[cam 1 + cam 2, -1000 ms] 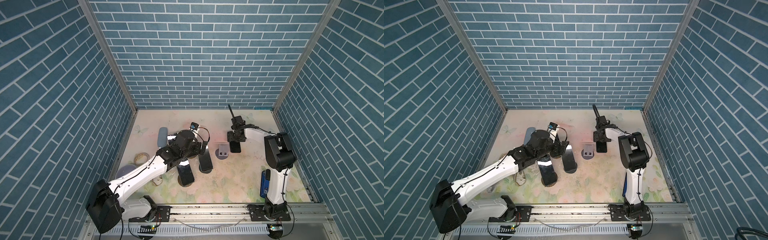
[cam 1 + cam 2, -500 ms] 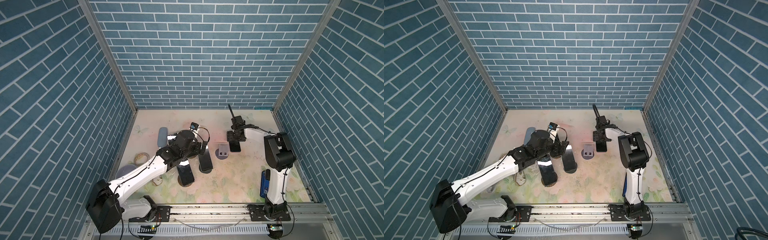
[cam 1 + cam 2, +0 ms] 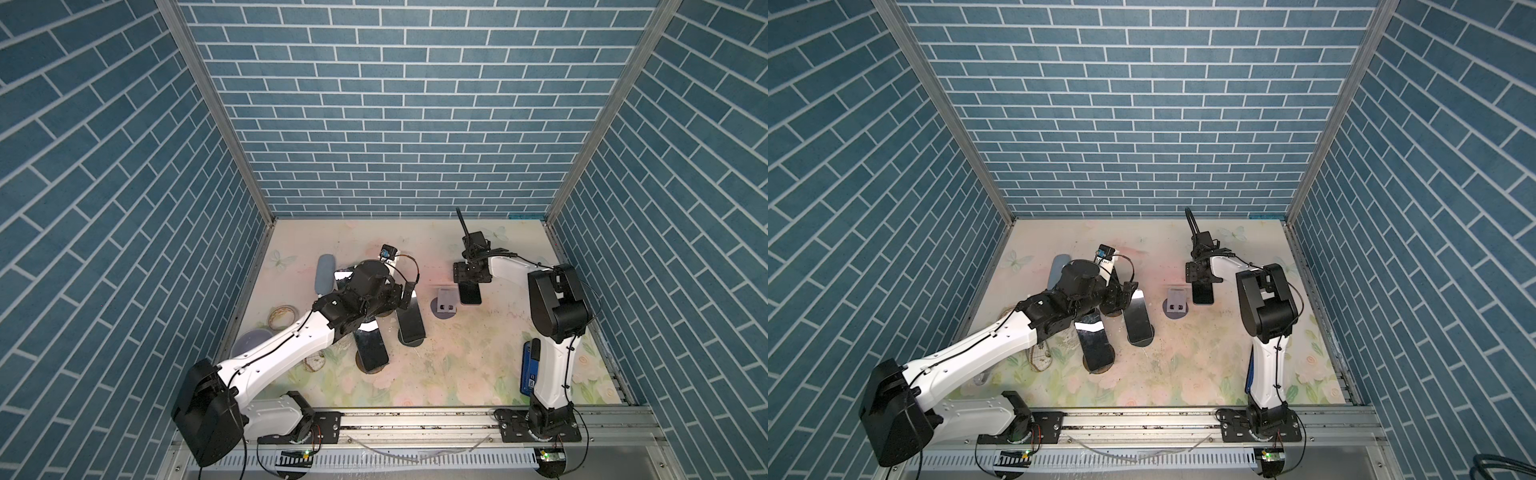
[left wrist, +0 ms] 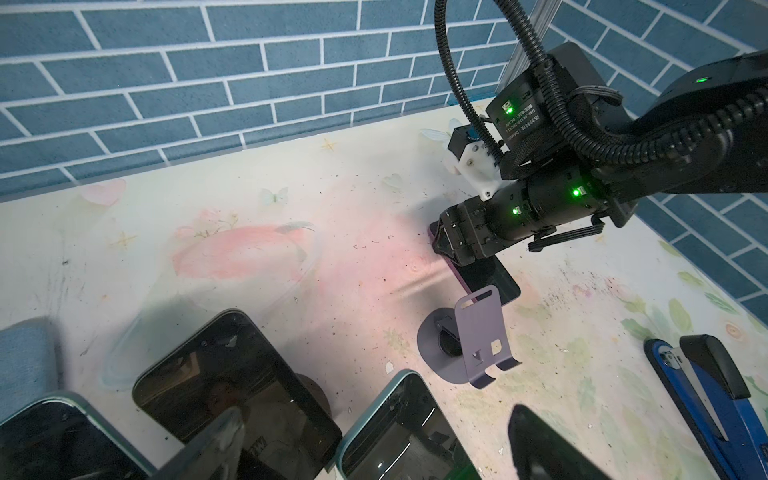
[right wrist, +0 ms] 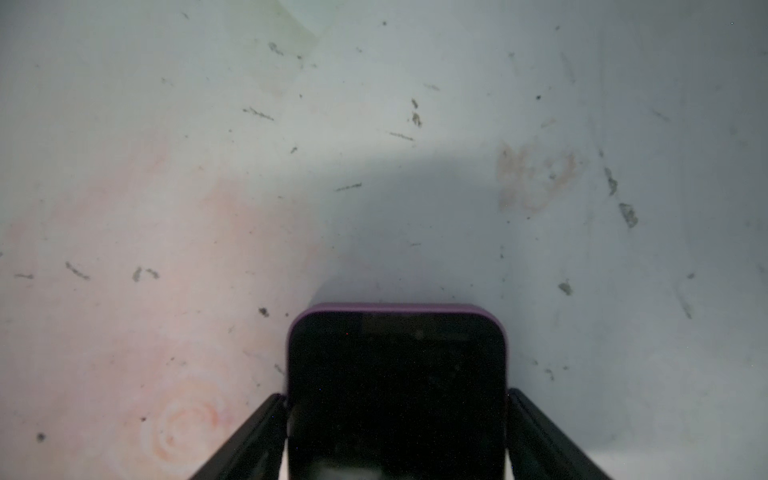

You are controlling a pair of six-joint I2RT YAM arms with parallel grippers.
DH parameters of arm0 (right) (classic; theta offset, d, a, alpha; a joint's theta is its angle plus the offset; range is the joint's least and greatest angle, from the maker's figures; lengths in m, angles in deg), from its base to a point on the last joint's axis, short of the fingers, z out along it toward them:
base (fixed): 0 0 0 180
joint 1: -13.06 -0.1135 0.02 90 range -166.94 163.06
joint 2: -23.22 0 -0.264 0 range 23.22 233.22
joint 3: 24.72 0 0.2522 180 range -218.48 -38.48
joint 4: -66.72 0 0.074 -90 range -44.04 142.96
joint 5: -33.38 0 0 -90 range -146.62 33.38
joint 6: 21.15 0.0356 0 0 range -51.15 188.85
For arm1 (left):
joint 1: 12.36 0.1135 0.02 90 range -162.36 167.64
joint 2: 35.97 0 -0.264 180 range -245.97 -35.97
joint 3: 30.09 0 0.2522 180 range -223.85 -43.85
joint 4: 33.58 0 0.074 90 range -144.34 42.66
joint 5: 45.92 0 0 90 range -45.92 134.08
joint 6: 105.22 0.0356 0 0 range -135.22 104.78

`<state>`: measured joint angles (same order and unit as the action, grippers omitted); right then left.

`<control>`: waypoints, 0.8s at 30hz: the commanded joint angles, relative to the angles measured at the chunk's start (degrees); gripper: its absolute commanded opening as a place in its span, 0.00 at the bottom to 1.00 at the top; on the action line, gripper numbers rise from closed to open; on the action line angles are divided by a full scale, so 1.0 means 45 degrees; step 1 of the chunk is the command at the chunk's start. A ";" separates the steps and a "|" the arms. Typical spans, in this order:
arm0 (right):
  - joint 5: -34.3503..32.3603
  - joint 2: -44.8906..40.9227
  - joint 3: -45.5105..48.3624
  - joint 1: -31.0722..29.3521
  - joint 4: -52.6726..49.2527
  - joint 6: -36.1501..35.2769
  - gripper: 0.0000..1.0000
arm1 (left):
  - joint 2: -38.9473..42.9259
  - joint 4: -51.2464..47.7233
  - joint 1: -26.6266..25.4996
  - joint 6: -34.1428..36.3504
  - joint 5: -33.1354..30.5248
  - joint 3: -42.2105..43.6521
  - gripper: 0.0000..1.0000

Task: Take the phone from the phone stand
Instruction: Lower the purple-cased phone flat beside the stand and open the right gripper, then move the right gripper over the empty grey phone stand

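Right gripper (image 5: pixel 395 397) jaws eased wider than second ago, flanking phone (image 5: pixel 395 365) at both edges; clamped or freed, cannot tell; phone flat on table (image 3: pixel 478 353), just beside phone stand (image 3: pixel 447 300); left gripper (image 4: pixel 376 413) spread wide.

White label (image 4: pixel 520 123) on the right arm's wrist motor (image 4: pixel 582 83), seen upside-down: reads "DAMIAO"; model line begins "DM-", remainder too small to read.

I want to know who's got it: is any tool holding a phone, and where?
Left tool: nothing, jaws wide. Right tool sits around the purple phone, at its long sides near one end; whether it is squeezing cannot be told.
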<state>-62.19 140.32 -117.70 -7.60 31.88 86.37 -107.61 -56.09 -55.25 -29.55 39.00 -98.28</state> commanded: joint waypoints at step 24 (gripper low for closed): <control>-0.0703 -0.5498 0.1023 -0.2232 -0.2375 0.1121 0.83 | 0.0743 -0.0147 -0.0077 0.0020 -0.0507 0.0624 1.00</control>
<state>-66.14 117.00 -115.71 -16.21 24.86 88.16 -105.77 -56.59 -55.30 -29.57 37.45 -96.40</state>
